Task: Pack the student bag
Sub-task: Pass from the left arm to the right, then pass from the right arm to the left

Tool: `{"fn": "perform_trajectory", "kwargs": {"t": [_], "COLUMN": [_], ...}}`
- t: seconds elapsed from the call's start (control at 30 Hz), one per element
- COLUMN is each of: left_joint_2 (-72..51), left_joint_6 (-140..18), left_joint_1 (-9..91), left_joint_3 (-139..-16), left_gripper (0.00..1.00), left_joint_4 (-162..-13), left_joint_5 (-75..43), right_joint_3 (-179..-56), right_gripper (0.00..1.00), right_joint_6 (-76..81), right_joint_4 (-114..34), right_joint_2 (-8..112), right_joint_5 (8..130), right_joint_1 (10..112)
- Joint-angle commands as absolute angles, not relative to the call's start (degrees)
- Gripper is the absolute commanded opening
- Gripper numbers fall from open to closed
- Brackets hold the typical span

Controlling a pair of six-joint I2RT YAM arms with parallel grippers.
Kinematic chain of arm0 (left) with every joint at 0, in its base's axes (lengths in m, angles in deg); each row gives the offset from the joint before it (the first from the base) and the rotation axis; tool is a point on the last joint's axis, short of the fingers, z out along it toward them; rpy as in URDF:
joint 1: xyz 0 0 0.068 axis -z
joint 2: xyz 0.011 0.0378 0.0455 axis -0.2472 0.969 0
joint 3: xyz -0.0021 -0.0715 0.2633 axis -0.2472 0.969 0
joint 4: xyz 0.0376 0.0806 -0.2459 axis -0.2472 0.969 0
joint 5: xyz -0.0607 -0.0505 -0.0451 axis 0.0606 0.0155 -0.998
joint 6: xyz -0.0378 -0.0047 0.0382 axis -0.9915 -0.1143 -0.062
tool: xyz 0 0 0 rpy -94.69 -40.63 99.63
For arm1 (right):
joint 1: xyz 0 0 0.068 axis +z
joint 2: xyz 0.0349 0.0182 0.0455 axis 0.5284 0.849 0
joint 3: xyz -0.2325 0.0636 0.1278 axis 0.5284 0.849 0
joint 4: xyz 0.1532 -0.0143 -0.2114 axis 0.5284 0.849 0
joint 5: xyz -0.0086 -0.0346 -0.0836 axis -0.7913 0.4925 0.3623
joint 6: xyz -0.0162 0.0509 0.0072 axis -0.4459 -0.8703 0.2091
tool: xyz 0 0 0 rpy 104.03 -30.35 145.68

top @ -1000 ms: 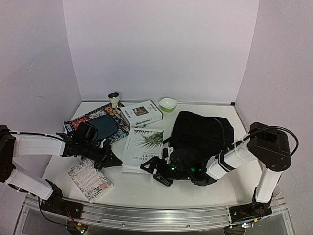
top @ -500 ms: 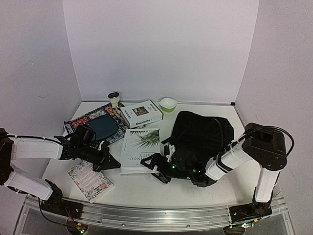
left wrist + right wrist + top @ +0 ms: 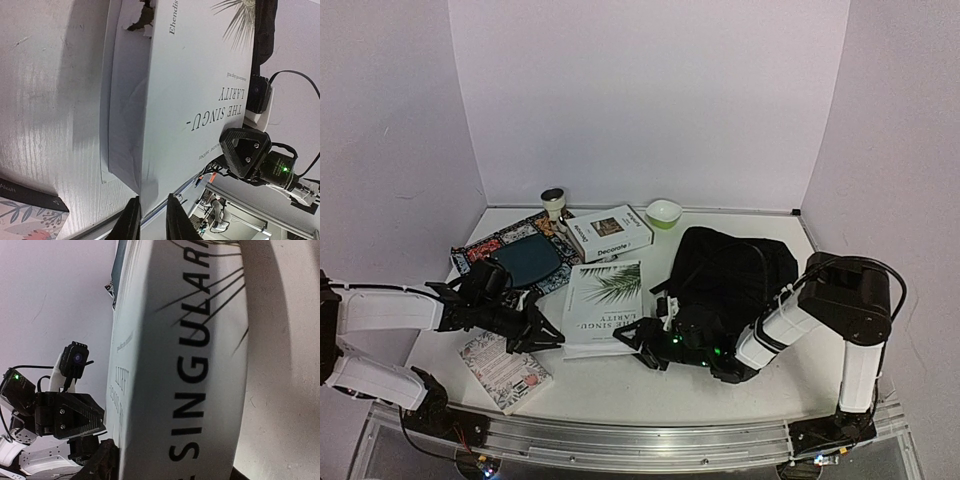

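The student bag (image 3: 730,280), a black soft backpack, lies right of centre in the top view. To its left lies a large white book (image 3: 605,305) titled "The Singularity". My left gripper (image 3: 552,340) is at the book's near left corner. In the left wrist view its jaws (image 3: 152,200) stand slightly apart, with the book's (image 3: 200,90) corner between them. My right gripper (image 3: 630,345) is at the near right corner, in front of the bag. In the right wrist view its fingers (image 3: 172,465) sit against both sides of the book's spine (image 3: 190,365).
A floral notebook (image 3: 505,370) lies near the front left edge. A patterned mat with a teal plate (image 3: 525,255) lies behind the left arm. Further back are a "Decorate" book (image 3: 610,232), a green bowl (image 3: 663,212) and a small cup (image 3: 553,200).
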State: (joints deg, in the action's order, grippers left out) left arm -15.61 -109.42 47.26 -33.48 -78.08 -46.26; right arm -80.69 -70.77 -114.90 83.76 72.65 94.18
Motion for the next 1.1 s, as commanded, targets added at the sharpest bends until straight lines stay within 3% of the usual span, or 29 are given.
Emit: {"fn": "perform_trajectory", "kwargs": {"t": [0.0, 0.17, 0.3, 0.47, 1.07], "left_joint_2": [-17.8, -20.1, -22.8, -26.4, -29.5], "left_joint_6": [-110.1, -111.4, -113.3, -117.9, -128.0], "left_joint_1": [47.4, 47.1, 46.6, 46.6, 50.6], "left_joint_3": [-35.1, -36.1, -36.8, -35.7, -36.8], "left_gripper": [0.24, 0.45, 0.64, 0.8, 0.96], "left_joint_4": [-79.6, -79.4, -78.7, -78.9, -96.0], "left_joint_5": [-44.4, -41.8, -38.5, -33.7, -23.3], "right_joint_3": [-80.5, -80.4, -80.8, -81.0, -89.6], "right_gripper": [0.46, 0.37, 0.35, 0.35, 0.39], "right_joint_6": [-69.0, -68.3, -67.2, -65.9, -66.3], "right_joint_4": [-125.8, -126.9, -127.0, -127.1, -126.9], "right_joint_2": [80.9, 78.7, 75.9, 71.8, 67.7], "right_joint_5": [71.0, 70.6, 71.6, 75.4, 87.5], "right_joint_1": [94.2, 94.1, 94.2, 93.8, 93.6]}}
